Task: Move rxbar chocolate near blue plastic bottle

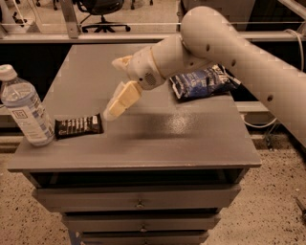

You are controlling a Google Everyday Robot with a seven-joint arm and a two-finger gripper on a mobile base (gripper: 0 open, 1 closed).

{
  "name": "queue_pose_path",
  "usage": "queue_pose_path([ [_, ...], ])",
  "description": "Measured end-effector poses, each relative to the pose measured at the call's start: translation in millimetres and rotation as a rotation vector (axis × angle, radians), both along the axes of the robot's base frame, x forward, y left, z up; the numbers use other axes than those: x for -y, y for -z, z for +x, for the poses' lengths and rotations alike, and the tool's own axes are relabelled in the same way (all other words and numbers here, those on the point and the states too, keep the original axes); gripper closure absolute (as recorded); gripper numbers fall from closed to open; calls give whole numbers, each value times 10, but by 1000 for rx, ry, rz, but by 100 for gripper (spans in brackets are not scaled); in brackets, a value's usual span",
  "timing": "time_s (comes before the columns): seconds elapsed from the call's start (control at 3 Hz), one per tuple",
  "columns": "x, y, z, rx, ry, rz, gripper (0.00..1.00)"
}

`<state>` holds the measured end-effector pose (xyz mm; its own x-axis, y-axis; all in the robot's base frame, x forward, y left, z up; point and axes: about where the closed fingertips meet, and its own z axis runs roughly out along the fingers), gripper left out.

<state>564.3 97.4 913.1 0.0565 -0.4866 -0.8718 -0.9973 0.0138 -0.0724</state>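
The rxbar chocolate (79,126), a flat black bar with pale lettering, lies on the grey table (158,139) near its front left edge. The blue plastic bottle (26,107), clear with a white cap, stands upright just left of the bar, almost touching it. My gripper (113,88) is open and empty, raised above the table to the right of the bar. Its lower finger (122,100) points down toward the bar's right end without touching it.
A crinkled blue snack bag (203,81) lies at the table's right side, partly behind my arm. The table has drawers below its front edge. An office chair (103,12) and a rail stand behind the table.
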Motion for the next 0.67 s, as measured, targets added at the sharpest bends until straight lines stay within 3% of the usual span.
queue_pose_path([
  [0.33,469,-479,230,128,51,50,0],
  [0.67,453,-547,245,141,51,56,0],
])
